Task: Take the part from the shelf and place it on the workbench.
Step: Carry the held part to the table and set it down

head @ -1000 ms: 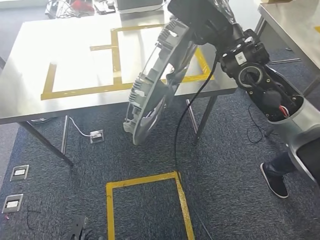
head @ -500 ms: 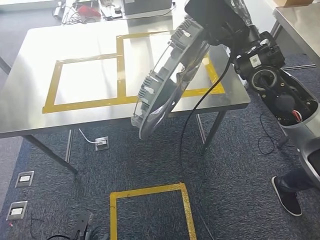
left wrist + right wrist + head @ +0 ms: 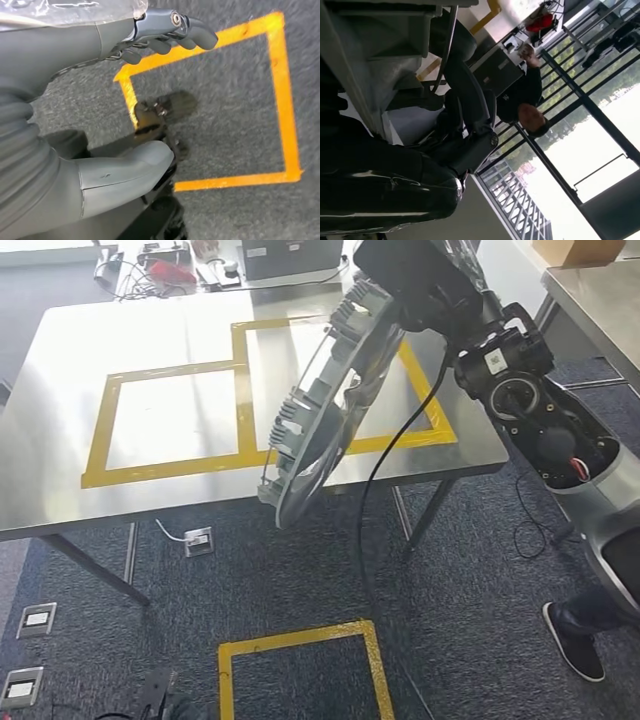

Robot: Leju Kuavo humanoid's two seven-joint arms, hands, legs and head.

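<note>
The part point(image 3: 332, 400) is a large grey ribbed ring. It hangs tilted, its upper end over the steel workbench point(image 3: 166, 340) and its lower end past the bench's near edge, above the floor. My right hand point(image 3: 419, 275), dark and wrapped in plastic film, grips the ring's upper rim. In the right wrist view its dark fingers point(image 3: 463, 115) curl round the grey part point(image 3: 376, 65). My left hand point(image 3: 75, 45) hangs above the carpet with thumb and fingers apart, holding nothing.
Yellow tape marks rectangles point(image 3: 241, 380) on the bench and a square point(image 3: 302, 670) on the carpet. Cables, a red item point(image 3: 170, 270) and a black box point(image 3: 290, 255) lie at the bench's far edge. A second table point(image 3: 596, 290) stands right. A person's shoe point(image 3: 573, 640) is near right.
The whole picture has shifted: the camera moved and the bench sits nearer and lower in view. The part, still in my right hand, now reaches further over the bench.
</note>
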